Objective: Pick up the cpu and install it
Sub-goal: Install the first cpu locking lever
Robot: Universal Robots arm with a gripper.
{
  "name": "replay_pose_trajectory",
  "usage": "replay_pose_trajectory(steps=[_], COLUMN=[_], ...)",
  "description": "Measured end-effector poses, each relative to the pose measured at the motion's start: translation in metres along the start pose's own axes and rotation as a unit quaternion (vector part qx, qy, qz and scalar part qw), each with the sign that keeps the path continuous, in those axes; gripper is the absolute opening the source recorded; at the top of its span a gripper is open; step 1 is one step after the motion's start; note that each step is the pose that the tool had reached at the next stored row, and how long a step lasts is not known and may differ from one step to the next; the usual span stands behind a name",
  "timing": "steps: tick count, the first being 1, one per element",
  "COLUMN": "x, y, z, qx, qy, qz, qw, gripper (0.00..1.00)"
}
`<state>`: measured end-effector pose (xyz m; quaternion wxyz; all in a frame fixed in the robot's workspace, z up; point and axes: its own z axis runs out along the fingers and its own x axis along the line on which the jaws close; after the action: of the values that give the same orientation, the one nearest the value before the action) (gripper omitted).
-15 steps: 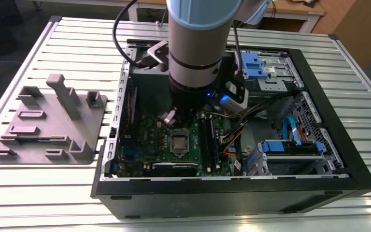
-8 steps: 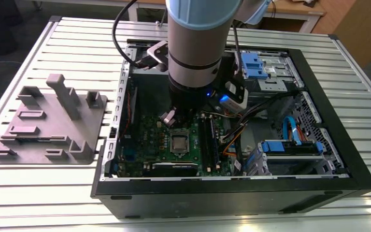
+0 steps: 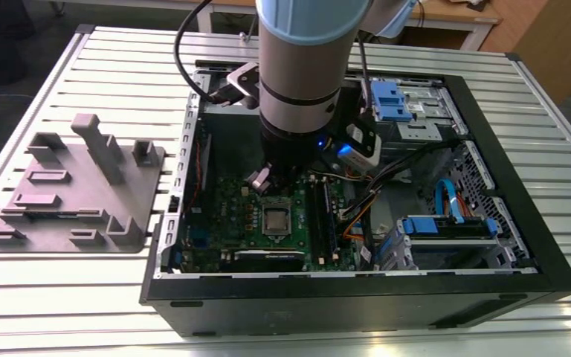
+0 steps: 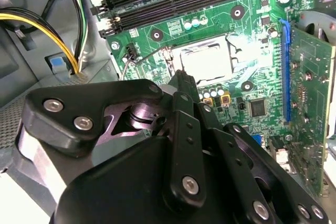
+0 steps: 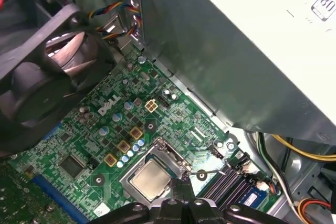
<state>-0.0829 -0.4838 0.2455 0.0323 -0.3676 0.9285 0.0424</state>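
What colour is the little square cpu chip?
Silvery-grey, a bit shiny. The cpu shows best in the first wrist view, on the green motherboard.

Exterior view: high, overlooking computer case (image 3: 365, 305). Both wrist views: close, sharing cpu (image 4: 207, 62) (image 5: 150, 181).

A slatted metal table (image 3: 47, 297) is carrying an open black computer case (image 3: 345, 305), with a grey fixture plate (image 3: 68, 201) lying just beside it on the exterior view's left.

At upper centre of the exterior view, the silver-grey cylindrical arm (image 3: 300, 82) wears a pale-blue cap (image 3: 311, 18); the black gripper (image 4: 181, 83) carries silver screws.
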Motion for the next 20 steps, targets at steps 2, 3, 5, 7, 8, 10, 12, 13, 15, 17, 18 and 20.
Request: replay_pose_trajectory(steps=[2, 3, 5, 7, 8, 10, 12, 13, 15, 17, 18, 20], x=[-0.0007, -0.0013, -0.0026, -0.0027, -0.0031, -0.0033, -0.0034, -0.0036, -0.0039, -0.0043, -0.0043, -0.0047], y=[0.0, -0.0002, -0.0015, -0.0016, -0.0014, -0.0012, -0.0011, -0.001, -0.0006, -0.0003, -0.0002, 0.0001], z=[0.0004, 0.0006, 0.0006, 0.0007, -0.0001, -0.0007, -0.0008, -0.0008, -0.0006, -0.0005, -0.0006, -0.0019], qx=[-0.0001, 0.0, 0.0, 0.0, 0.0, 0.0, 0.0, 0.0, -0.0001, 0.0, 0.0, 0.0], qy=[-0.0001, 0.0, 0.0, 0.0, 0.0, 0.0, 0.0001, 0.0001, 0.0, 0.0, 0.0, 0.0001], qz=[0.0, 0.0, 0.0, 0.0, 0.0, 0.0, 0.0, 0.0, 0.0, 0.0, 0.0, 0.0], qw=[1.0, 1.0, 1.0, 1.0, 1.0, 1.0, 1.0, 1.0, 1.0, 1.0, 1.0, 1.0], gripper=[0.1, 0.1, 0.1, 0.1, 0.1, 0.1, 0.1, 0.1, 0.1, 0.1, 0.1, 0.1])
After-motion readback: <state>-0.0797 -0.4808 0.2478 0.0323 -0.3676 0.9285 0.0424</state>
